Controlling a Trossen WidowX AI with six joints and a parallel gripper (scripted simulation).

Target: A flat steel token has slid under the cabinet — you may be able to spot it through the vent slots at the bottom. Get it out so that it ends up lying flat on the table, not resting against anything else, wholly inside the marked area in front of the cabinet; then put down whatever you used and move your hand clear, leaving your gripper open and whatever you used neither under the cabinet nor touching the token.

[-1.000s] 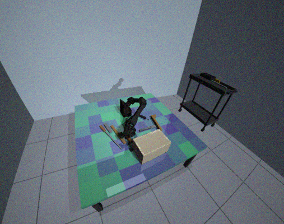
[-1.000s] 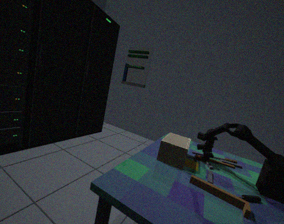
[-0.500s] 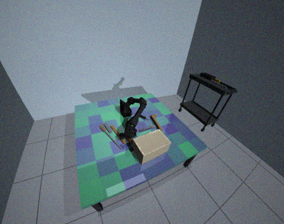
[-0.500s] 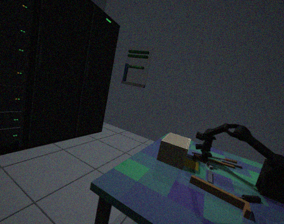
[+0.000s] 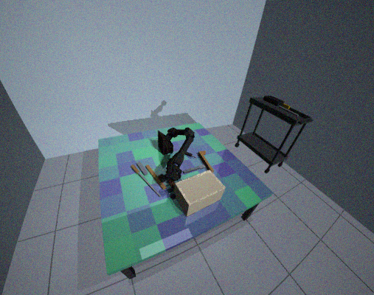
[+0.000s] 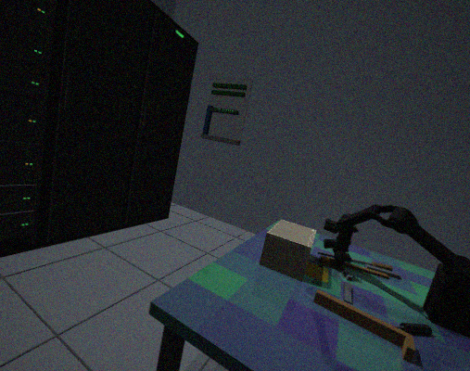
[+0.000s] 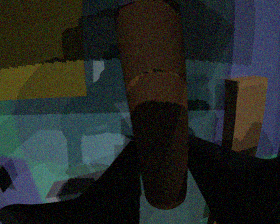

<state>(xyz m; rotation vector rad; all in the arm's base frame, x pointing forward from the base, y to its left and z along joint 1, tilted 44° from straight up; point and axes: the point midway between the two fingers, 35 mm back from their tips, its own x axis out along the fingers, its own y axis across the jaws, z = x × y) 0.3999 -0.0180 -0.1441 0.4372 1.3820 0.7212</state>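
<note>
The beige cabinet (image 5: 201,187) (image 6: 288,248) stands on the table. A yellow marked patch (image 6: 325,276) (image 7: 46,81) lies on the table in front of it, partly in shadow. My gripper (image 5: 172,182) (image 6: 344,266) (image 7: 157,142) is shut on a round brown wooden handle (image 7: 153,45), low beside the cabinet's front. The handle runs up through the middle of the wrist view; the tool's far end cannot be made out. The steel token cannot be seen, nor can the vent slots be made out.
A wooden stick (image 5: 154,176) (image 7: 251,112) and a thin rod with an orange handle (image 5: 147,181) lie to one side. On the other side lie a grey bar (image 5: 193,169) (image 6: 348,293), an L-shaped wooden tool (image 5: 206,162) (image 6: 359,316) and a small black object (image 6: 415,329).
</note>
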